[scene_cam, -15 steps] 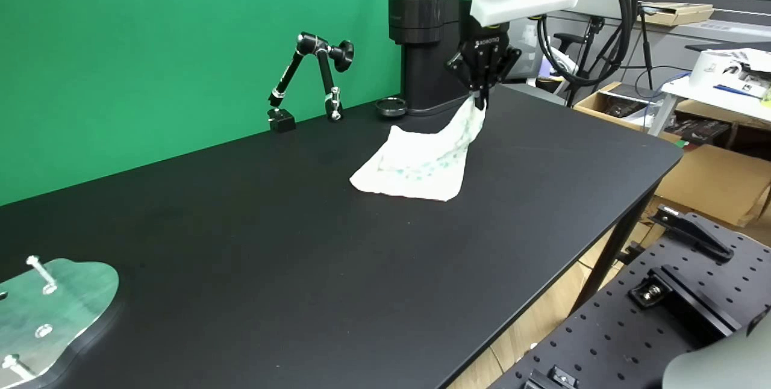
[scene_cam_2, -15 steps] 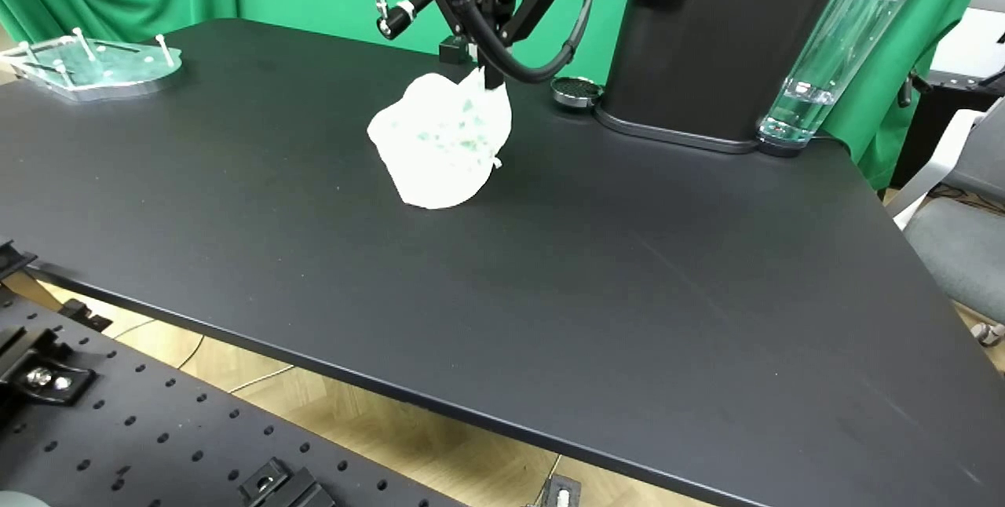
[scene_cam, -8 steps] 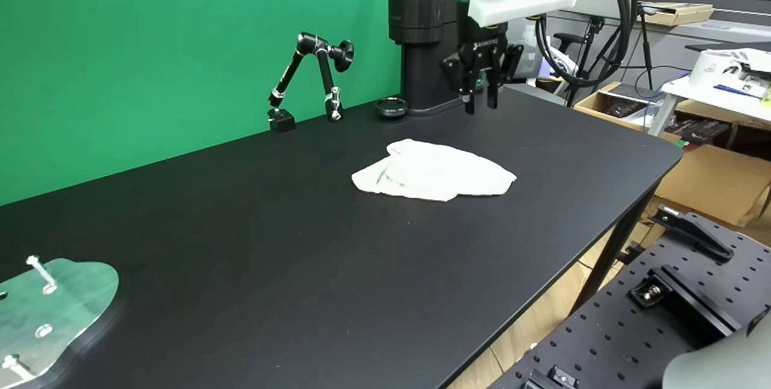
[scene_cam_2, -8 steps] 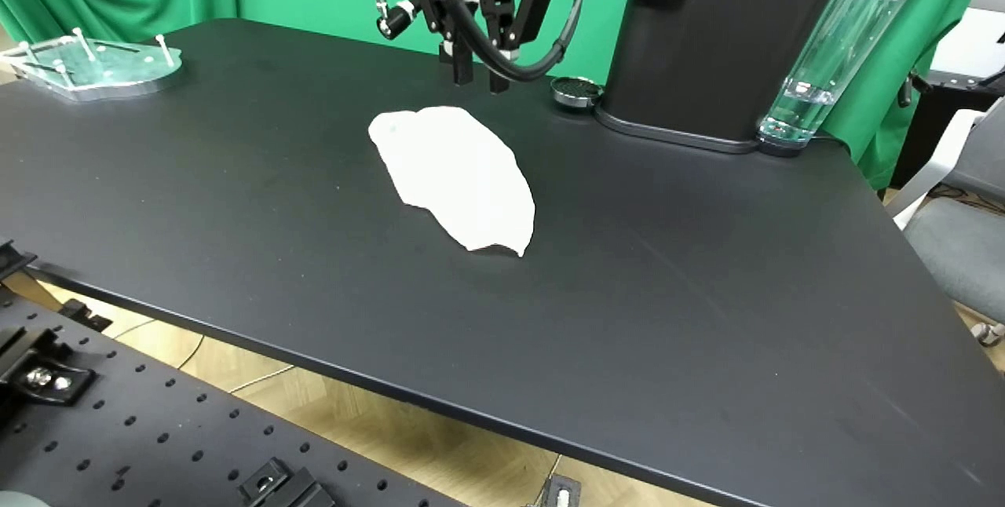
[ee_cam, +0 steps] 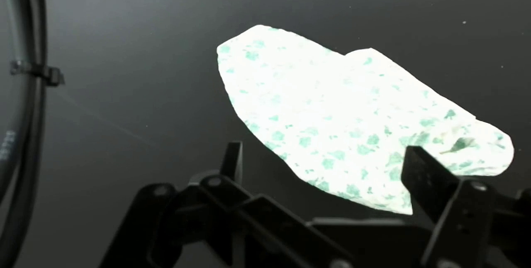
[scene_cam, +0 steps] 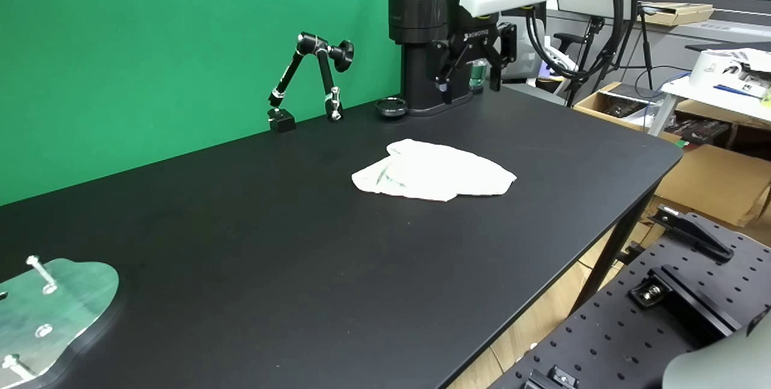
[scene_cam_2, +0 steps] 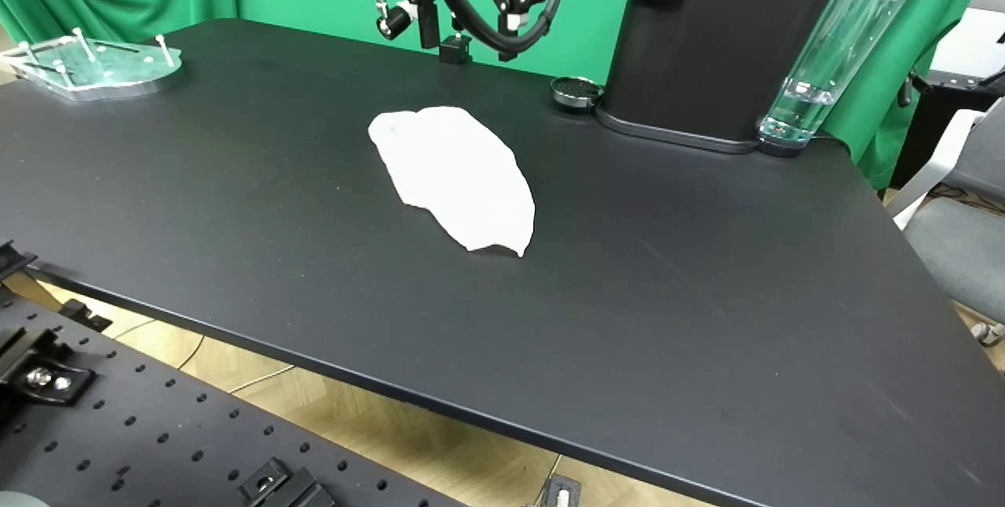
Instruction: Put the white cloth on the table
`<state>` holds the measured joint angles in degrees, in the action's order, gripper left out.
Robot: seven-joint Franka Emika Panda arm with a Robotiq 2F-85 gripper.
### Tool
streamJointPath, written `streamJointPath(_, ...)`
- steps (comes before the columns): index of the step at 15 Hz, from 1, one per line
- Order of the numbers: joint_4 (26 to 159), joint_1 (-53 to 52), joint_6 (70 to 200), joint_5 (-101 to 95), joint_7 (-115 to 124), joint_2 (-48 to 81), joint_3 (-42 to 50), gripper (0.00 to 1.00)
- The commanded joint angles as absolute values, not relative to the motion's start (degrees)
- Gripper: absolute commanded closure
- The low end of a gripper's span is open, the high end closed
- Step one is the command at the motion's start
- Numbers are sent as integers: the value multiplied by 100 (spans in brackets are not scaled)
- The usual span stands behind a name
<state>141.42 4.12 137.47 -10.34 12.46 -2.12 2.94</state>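
Note:
The white cloth (scene_cam: 433, 171) lies loosely folded on the black table (scene_cam: 271, 268), flat apart from a few creases. An exterior view shows it near mid-table, one edge slightly raised (scene_cam_2: 459, 177). Its green leaf-like print is plain in the wrist view, where the cloth (ee_cam: 332, 106) stretches from upper middle to right. My gripper (scene_cam: 471, 91) hovers above the table behind the cloth, apart from it. In the wrist view the gripper (ee_cam: 323, 149) has its fingers wide apart and nothing between them; the right finger (ee_cam: 427, 181) covers a bit of the cloth's image.
A black coffee machine (scene_cam_2: 730, 52) with a clear water tank (scene_cam_2: 824, 67) stands close to the gripper at the back. Beside it are a round metal dish (scene_cam: 391, 107) and a jointed black stand (scene_cam: 310, 46). A clear plate with bolts (scene_cam: 66, 292) sits at the table's far end.
A second ago my gripper was shut on a lifted corner of the cloth. It has opened, the corner has dropped onto the table, and the gripper has risen away.

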Motion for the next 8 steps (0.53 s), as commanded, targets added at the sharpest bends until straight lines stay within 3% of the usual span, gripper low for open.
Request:
streamJointPath(1, 14379, 340, 13789, -1164, 1332, -571, 208, 0)
streamJointPath(8, 14261, 279, 13312, -864, 926, -492, 126, 0)
